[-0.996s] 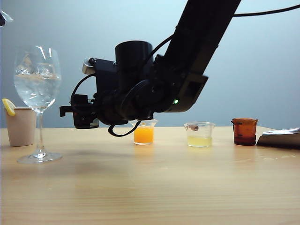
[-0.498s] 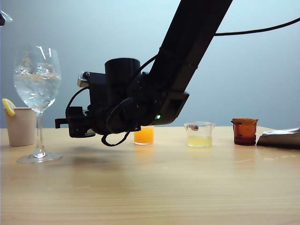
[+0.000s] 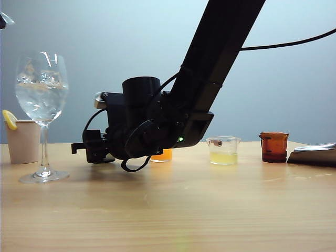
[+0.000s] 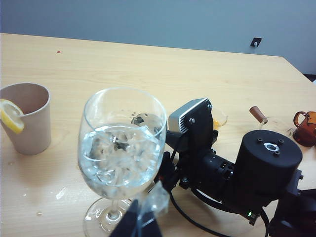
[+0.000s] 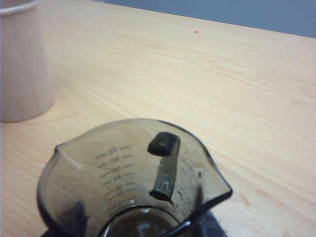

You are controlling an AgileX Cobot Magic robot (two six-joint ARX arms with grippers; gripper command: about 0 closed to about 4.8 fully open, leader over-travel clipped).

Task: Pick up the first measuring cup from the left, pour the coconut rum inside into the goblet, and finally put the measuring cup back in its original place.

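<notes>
My right gripper [image 3: 92, 149] has reached across to the left and hangs low over the table, just right of the goblet [image 3: 42, 86]. It is shut on the smoky grey measuring cup [image 5: 113, 163], with a dark fingertip [image 5: 163, 168] showing through the glass. The arm hides the cup in the exterior view. I cannot make out any coconut rum in the cup. The tall stemmed goblet [image 4: 123, 143] holds ice and clear liquid. My left gripper [image 4: 138, 226] is shut, empty, high above the table.
A beige paper cup [image 3: 23, 142] with a lemon slice stands left of the goblet. Right of the arm stand an orange-filled beaker [image 3: 164, 154], a pale yellow beaker [image 3: 223, 150] and an amber beaker [image 3: 274, 147]. A metallic object [image 3: 315, 154] lies at the far right.
The right arm has sunk toward the tabletop with the measuring cup, staying just right of the goblet. The left arm and the other vessels have not moved.
</notes>
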